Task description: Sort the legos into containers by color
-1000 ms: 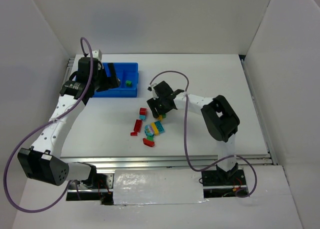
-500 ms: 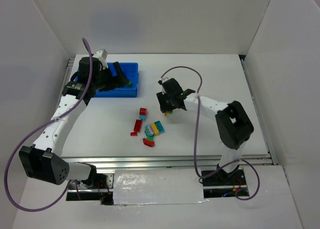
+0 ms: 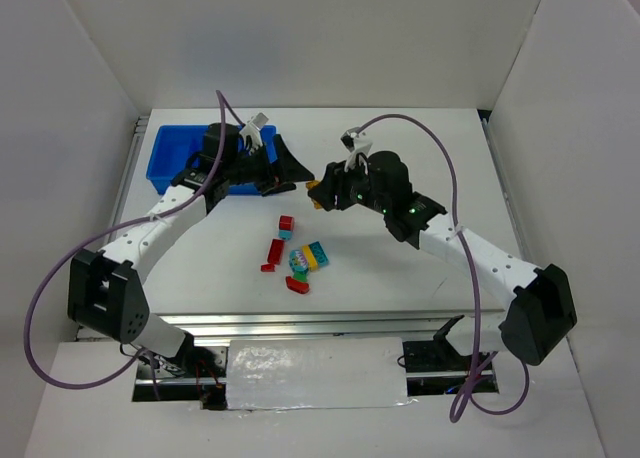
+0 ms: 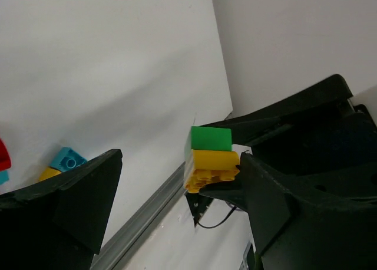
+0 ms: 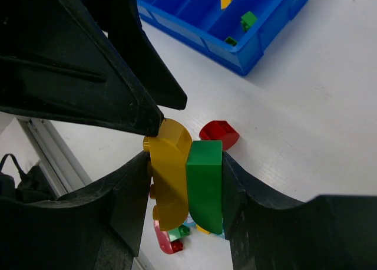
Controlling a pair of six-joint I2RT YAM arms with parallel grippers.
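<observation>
Grip confirmed: right gripper [image 5: 185,183] clamped on joined yellow-green lego pair [image 5: 205,181], yellow half at 9 o'clock, green at 3, long axis 12-to-6. Jaws of left gripper [image 4: 179,164] apart, pair between them. Blue tray [image 5: 265,46] at 1 o'clock.

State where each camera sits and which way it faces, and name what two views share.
Top external: above and behind the bases, looking down on the table; left arm and right arm show.
Left wrist: looks out between the left fingers at the yellow-and-green brick pair.
Right wrist: looks down past the right fingers, clamped on that pair, towards the blue tray.
Both wrist views share the brick pair.
</observation>
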